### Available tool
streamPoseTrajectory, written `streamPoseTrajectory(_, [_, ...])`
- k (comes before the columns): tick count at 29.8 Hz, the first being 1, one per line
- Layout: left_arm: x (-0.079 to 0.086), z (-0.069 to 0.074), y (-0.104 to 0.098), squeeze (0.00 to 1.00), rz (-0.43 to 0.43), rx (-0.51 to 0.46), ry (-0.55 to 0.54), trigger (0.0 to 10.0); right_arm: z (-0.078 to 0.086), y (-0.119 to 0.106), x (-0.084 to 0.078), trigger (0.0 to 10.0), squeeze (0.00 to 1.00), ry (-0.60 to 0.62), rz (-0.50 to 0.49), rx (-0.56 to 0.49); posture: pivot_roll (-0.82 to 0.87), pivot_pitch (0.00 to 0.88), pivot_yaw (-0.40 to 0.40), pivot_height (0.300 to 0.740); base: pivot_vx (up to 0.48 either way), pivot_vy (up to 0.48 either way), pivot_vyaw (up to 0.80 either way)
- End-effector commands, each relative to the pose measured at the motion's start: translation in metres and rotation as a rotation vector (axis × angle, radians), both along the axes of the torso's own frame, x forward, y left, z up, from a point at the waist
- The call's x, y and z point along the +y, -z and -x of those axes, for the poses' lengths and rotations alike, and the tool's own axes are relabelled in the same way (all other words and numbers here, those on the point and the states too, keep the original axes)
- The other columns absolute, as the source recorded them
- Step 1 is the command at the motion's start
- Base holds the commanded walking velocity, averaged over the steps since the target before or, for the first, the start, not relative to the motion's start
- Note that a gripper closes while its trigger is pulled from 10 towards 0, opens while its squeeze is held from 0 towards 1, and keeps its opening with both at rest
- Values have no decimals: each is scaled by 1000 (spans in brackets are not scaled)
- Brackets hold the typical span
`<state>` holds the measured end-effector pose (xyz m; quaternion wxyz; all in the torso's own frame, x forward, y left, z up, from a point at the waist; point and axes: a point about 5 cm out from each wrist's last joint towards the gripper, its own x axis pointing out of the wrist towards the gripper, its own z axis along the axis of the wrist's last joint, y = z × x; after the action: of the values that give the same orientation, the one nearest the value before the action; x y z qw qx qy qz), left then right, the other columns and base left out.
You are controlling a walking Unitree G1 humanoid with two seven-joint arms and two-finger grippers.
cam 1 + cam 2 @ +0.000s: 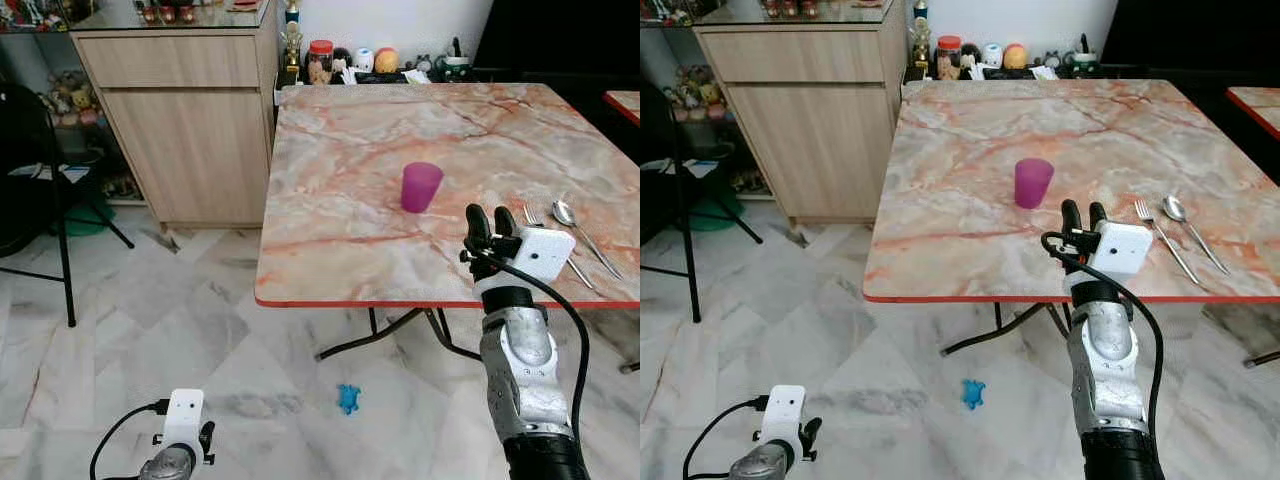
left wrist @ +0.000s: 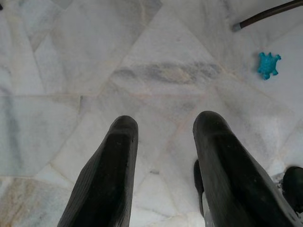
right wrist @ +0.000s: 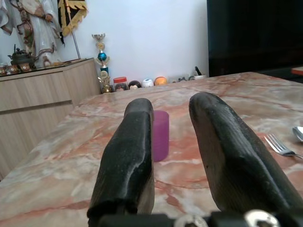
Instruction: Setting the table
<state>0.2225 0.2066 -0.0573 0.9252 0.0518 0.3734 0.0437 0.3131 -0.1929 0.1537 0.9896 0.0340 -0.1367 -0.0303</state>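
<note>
A purple cup (image 1: 421, 186) stands upright near the middle of the marble tabletop (image 1: 340, 150). A fork (image 1: 545, 232) and a spoon (image 1: 584, 234) lie side by side near the tabletop's right front edge, well apart from the cup. The right gripper (image 1: 492, 221) is raised over the front edge of the tabletop, between the cup and the fork, its fingers (image 3: 130, 151) parted and holding nothing; in its wrist view the cup sits beyond the gap between them. The left gripper (image 2: 165, 137) hangs low over the marble floor (image 2: 71, 61), fingers likewise spread and empty. A small blue toy (image 1: 348, 398) lies on the floor under the tabletop. A wooden cabinet (image 1: 190, 120) stands to the left.
</note>
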Motion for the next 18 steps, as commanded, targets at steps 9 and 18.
streamPoseTrajectory(9, [-1, 1, 1, 0, 3, 9, 1, 10000, 0, 1, -2, 10000, 0, 6, -8, 11, 2, 39, 10, 740, 55, 0, 0])
streamPoseTrajectory(18, [-2, 0, 1, 0, 14, 7, 1, 10000, -1, 3, 2, 10000, 0, -6, -5, 28, 0, 43, 9, 740, 270, 0, 0])
